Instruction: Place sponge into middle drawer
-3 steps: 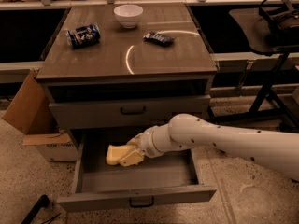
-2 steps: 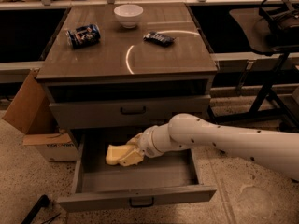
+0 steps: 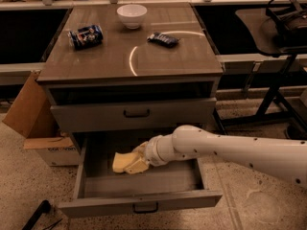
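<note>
The sponge (image 3: 122, 162) is inside the open middle drawer (image 3: 144, 203), toward the left of its grey interior, and the cream gripper (image 3: 137, 163) reaches in from the right at the end of the white arm (image 3: 225, 150). The jaws appear to pinch the sponge's right end, while its paler left part juts free toward the drawer's left wall. Whether that free part rests on the drawer floor or hangs just above it cannot be told. By its look the sponge is light and soft: it should squash under a firm squeeze and spring back on release, and its foam surface should not slip easily. It is not fragile, so a short fall onto the drawer floor should do it no harm. A grip across the short width near the middle would hold it flatter; held by one end, as it seems to be here, the far end is likely to droop. The drawer walls stand near the gripper on the left and front, so any opening of the jaws needs room sideways. The upper drawer front (image 3: 134, 113) is closed above it, under the tabletop (image 3: 168, 56).
</note>
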Controlling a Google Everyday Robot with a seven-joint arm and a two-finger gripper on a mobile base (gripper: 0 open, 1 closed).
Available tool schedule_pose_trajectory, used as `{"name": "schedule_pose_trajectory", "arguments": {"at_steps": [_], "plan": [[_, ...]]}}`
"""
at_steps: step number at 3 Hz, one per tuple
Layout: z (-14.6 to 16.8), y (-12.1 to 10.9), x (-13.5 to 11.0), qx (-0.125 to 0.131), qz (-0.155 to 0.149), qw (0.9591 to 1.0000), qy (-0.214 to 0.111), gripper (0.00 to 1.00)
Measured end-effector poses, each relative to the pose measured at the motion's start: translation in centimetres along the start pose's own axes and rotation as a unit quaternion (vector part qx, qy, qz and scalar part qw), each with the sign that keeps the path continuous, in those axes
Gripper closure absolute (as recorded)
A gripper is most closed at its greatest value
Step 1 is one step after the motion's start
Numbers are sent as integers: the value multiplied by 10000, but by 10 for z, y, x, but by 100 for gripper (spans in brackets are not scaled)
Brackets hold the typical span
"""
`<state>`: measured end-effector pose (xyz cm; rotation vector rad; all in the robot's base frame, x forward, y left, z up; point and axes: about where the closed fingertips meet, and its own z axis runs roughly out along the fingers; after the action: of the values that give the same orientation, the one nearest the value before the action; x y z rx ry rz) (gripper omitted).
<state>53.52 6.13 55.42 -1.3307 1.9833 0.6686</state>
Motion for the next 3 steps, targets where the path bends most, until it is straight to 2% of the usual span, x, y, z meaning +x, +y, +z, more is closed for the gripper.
{"name": "schedule_pose_trajectory", "arguments": {"at_steps": [1, 2, 3], "plan": [[19, -10, 19, 28, 59, 10000, -15, 100], [35, -18, 33, 37, 164, 9998, -58, 85], [47, -23, 44, 57, 238, 9997, -52, 63]]}}
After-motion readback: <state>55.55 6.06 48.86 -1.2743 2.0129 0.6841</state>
